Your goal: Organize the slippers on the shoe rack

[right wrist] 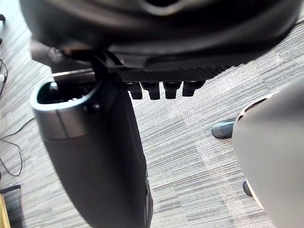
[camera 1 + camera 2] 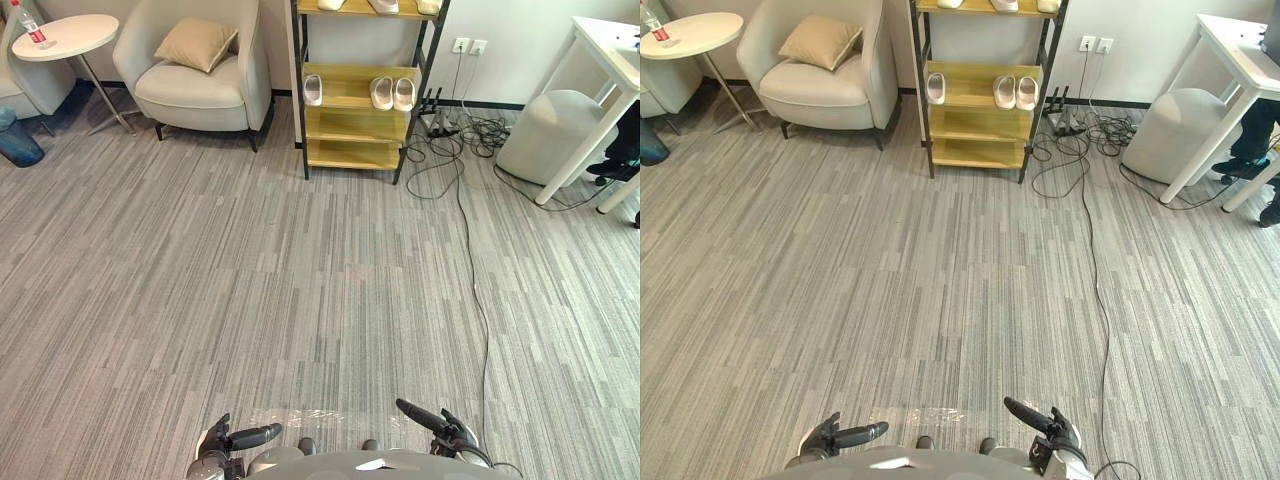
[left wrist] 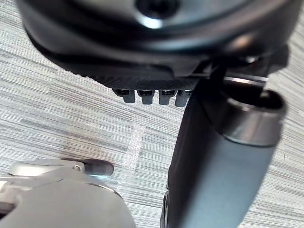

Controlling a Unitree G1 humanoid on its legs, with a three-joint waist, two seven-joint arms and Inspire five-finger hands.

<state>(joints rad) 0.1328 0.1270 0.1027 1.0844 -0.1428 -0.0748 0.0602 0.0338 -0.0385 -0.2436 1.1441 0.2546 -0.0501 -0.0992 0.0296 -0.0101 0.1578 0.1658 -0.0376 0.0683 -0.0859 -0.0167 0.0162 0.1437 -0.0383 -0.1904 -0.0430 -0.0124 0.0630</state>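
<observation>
Rack: the wooden shoe rack with a black metal frame stands at 12 o'clock, against the far wall and well apart from the robot.
Slippers: on the middle shelf, a lone white slipper sits toward the 9 o'clock end. A pair of white slippers lies side by side toward the 3 o'clock end, and bare wood shows between the pair and the lone one. More pale slippers are on the top shelf, cut off by the edge, so I cannot tell how many.
Left hand: the dark left hand hangs low at 7 o'clock, close to the body. Its fingers are relaxed and apart, with nothing in them.
Right hand: the dark right hand hangs low at 5 o'clock. Its fingers are loose too, and they hold nothing.
Step in hand: I judge this to be the approach, since no slipper is within reach yet.
Path: open grey striped carpet runs straight to the rack. The cream upholstered armchair sits at 11 o'clock and the rounded grey pouf at 2 o'clock, so a centred line keeps clear of both.
Doing it well: walk straight at 12 o'clock and stop square to the rack, with the middle shelf in front of both arms. Keep the hands low and loose on the way so they do not catch the frame.
Next call: the lone slipper looks like the one out of order. The left hand is on its side, so it is the natural one to reach in.
Risk: stopping off-centre would force a reach past the black upright.
</observation>
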